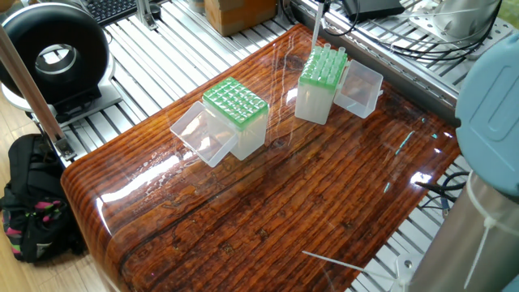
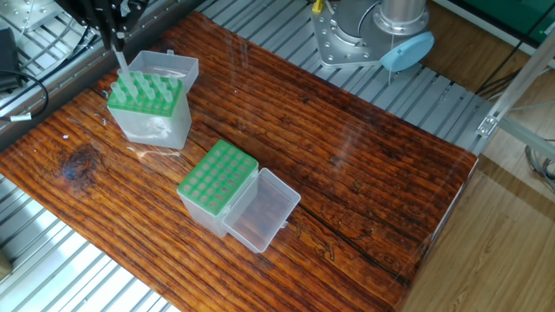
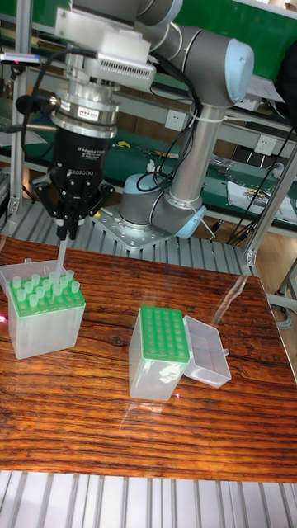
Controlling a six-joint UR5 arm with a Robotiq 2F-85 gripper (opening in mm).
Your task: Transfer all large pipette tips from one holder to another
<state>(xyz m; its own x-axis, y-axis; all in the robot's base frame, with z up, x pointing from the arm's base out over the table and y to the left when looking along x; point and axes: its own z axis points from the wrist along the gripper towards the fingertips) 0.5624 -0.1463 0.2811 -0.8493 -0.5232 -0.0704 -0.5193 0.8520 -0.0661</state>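
Clear tip (image 3: 62,252) pinched in my gripper (image 3: 66,234), hanging over part-full rack (image 3: 43,307)'s back edge. Pick step done, I reckon; next: lower into a free hole of this rack.

Glossy wooden table (image 1: 268,203), clear plastic tips (image 3: 62,252)

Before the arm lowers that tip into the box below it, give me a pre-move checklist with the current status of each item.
1. Gripper shut on a pipette tip: ok.
2. Tip lined up with a free hole of the destination holder: cannot tell; its lower end reaches down among the standing tips.
3. Tip hanging about upright: ok.
4. Destination holder has open holes: ok, tips fill only part of its green top.
5. Destination lid swung aside, off the top: ok.
6. Table between the two holders free of obstacles: ok.
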